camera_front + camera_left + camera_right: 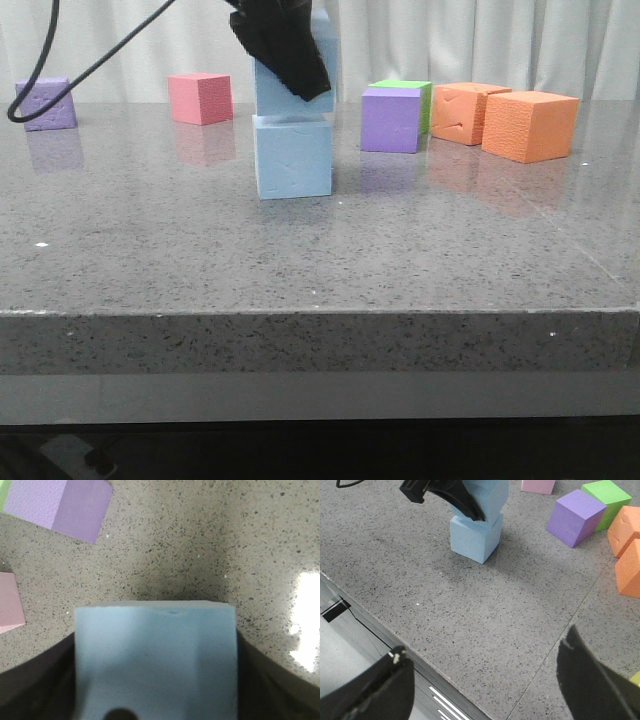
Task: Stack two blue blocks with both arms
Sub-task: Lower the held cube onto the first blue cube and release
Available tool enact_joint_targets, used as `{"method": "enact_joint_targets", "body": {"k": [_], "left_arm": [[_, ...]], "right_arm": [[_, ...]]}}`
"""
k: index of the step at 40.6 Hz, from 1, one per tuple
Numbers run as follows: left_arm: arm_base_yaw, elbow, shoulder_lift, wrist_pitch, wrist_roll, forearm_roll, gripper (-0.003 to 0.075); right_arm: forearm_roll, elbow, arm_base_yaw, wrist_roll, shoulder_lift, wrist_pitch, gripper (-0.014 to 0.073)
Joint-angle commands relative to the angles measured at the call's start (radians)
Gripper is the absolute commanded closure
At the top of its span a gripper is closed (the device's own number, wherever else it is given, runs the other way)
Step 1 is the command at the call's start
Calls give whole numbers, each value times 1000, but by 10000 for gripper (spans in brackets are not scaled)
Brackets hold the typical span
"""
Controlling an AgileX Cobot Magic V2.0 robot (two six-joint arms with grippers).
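Front half of counter [300, 270] open from its near edge up to the lower blue block [292, 157]; a hand could pass there unobstructed. Left hand [285, 50] opening around the upper blue block [272, 88] occupies the space above the stack. Behind it stand a purple cube [390, 120], green cube [408, 88] and two orange cubes [528, 125] to the right, pink cube [201, 98] and second purple cube [46, 104] to the left, those on the right close together.

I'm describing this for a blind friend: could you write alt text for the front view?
A black gripper releases a pale blue block on top of a second blue block on a grey speckled table. Behind stand pink, purple, green and orange cubes.
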Motion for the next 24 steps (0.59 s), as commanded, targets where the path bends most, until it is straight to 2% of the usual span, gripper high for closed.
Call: {"method": "enact_joint_targets", "body": {"k": [1,17,24], "left_arm": [[3,-31,-49,-50,-1,-12,159],[3,-31,-63,-41,-10,-11,143],[3,-31,-114,-40,-81,-9,143]], "right_arm": [[6,-22,2,-10,-6,-65,1],[6,-22,2,-10,-6,-65,1],[6,-22,2,-10,-6,-65,1]]}}
